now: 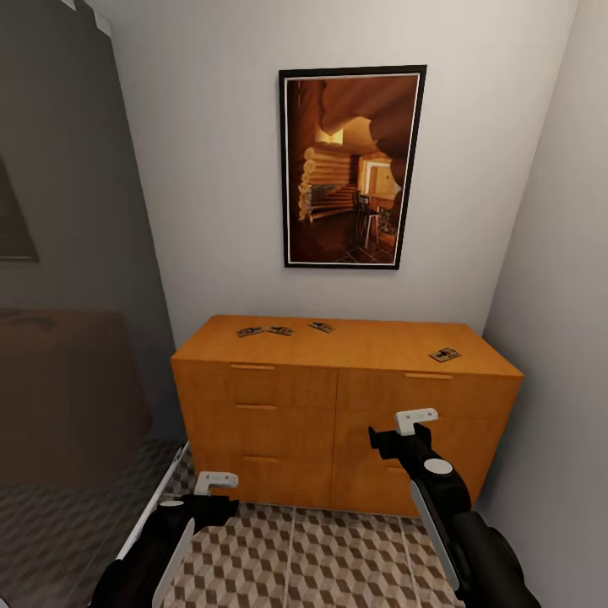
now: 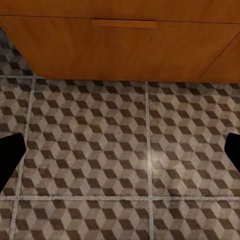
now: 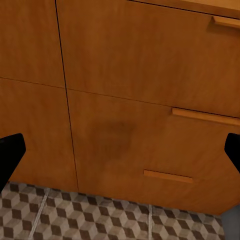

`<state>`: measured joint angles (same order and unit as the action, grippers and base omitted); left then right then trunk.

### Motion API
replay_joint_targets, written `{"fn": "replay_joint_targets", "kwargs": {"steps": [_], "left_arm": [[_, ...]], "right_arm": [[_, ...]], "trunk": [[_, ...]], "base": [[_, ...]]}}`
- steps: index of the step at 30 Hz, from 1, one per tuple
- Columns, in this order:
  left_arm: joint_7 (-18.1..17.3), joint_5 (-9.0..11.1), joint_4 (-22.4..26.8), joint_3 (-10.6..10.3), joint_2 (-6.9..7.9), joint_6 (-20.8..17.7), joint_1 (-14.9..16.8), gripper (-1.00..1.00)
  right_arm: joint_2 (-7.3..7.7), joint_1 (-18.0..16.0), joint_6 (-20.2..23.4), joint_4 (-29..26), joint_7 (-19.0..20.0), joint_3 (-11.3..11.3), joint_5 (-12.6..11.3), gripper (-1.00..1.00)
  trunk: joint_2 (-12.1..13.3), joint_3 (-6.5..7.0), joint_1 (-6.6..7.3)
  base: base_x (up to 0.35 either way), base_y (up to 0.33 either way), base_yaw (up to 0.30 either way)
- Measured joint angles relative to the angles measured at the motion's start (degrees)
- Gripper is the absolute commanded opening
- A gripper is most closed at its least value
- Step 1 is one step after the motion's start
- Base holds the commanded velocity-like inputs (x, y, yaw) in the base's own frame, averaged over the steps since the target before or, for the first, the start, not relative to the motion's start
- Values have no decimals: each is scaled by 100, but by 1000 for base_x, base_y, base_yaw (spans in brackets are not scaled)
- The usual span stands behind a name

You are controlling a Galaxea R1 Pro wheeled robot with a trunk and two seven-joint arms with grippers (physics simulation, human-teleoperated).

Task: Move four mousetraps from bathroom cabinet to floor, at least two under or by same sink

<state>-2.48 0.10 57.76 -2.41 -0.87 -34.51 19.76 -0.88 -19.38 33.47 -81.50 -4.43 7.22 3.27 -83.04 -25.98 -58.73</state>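
Four mousetraps [image 1: 263,331] laid on the cabinet [image 1: 338,422] top, two far left, one far middle, one [image 1: 445,355] near right, left gripper [image 1: 215,483] and right gripper [image 1: 416,420] both spread apart, held empty above the tiled floor [image 1: 321,557].

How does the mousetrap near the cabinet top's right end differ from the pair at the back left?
The right mousetrap lies alone near the front edge of the cabinet, on the right tool's side. The left pair lies side by side, touching or nearly so, farther back. The single one sits skewed; the pair runs in a row. All are small flat boards resting on the cabinet top.
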Motion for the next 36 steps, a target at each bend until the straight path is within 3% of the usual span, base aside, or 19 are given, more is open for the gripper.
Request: {"fn": "replay_joint_targets", "kwargs": {"steps": [36], "left_arm": [[-1, 0, -17, -5, -35, 0, -1, 100]], "right_arm": [[0, 0, 0, 0, 0, 0, 0, 100]], "trunk": [[0, 0, 0]], "base": [[0, 0, 0]]}}
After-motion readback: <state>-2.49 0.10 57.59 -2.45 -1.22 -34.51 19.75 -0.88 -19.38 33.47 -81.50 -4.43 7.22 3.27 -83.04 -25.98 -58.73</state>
